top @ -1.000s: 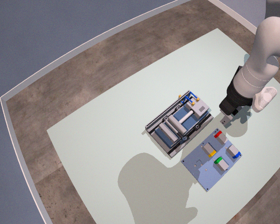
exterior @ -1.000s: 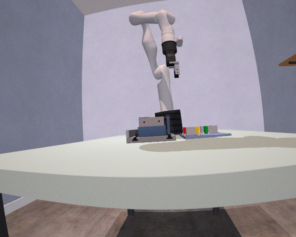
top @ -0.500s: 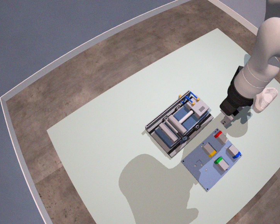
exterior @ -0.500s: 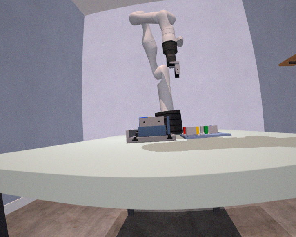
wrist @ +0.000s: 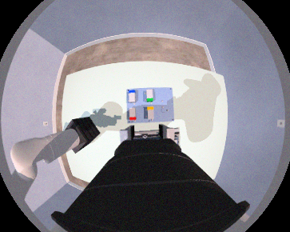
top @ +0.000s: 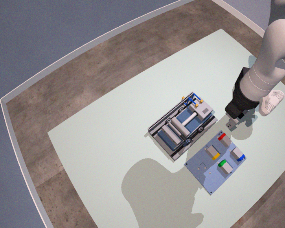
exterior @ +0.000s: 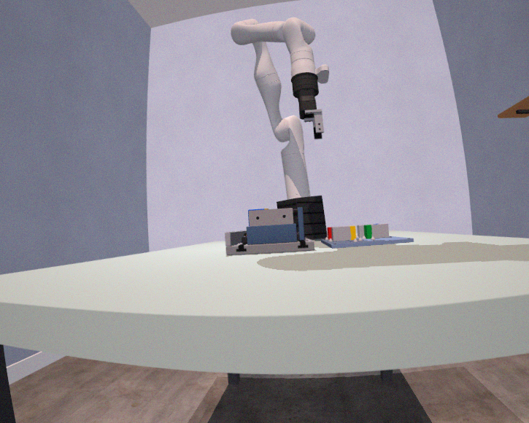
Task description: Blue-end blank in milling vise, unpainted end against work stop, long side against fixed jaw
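The blue-ended blank (top: 236, 152) (wrist: 132, 97) lies on the blue plate (top: 211, 183) (wrist: 168, 117), at its right corner in the top view. The red-ended blank (top: 226, 141) (wrist: 133, 113), yellow-ended blank (top: 212, 151) (wrist: 150, 114) and green-ended blank (top: 227, 168) (wrist: 149, 94) lie apart on the same plate. The vise's fixed jaw (top: 171, 135) (exterior: 270, 216) is at the end away from the hoses. No blank shows between the jaws; I cannot make out the work stop clearly. My gripper (exterior: 317, 135) (wrist: 146, 130) is open and empty, high above the table.
The vise's hosed block (top: 203, 109) stands at the end nearer the arm, with blue hoses (top: 192, 100) rising above it. The vise sits close beside the plate. The arm's black base (wrist: 85, 133) stands at the table's edge. A shelf (exterior: 526, 104) is on the right wall.
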### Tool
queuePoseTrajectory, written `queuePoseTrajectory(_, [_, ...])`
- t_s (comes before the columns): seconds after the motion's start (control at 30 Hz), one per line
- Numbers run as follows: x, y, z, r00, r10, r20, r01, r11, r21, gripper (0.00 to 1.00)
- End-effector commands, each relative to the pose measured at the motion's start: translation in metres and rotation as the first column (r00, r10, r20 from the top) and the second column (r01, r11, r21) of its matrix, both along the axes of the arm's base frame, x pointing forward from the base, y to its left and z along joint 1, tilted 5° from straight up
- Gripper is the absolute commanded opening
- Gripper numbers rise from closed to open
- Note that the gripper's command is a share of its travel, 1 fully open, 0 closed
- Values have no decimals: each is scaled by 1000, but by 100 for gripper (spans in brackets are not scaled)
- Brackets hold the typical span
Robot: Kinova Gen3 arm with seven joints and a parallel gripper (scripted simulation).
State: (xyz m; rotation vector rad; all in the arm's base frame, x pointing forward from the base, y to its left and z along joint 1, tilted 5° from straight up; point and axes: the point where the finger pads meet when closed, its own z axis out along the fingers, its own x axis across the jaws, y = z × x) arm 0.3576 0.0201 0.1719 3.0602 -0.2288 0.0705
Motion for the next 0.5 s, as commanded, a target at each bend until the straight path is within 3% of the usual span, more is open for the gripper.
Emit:
queuePoseTrajectory(0.0, [0,1,0,1000,2,1,-2,1000,0,100])
queuePoseTrajectory(0.47, [0,3,0,1000,2,1,-2,1000,0,100])
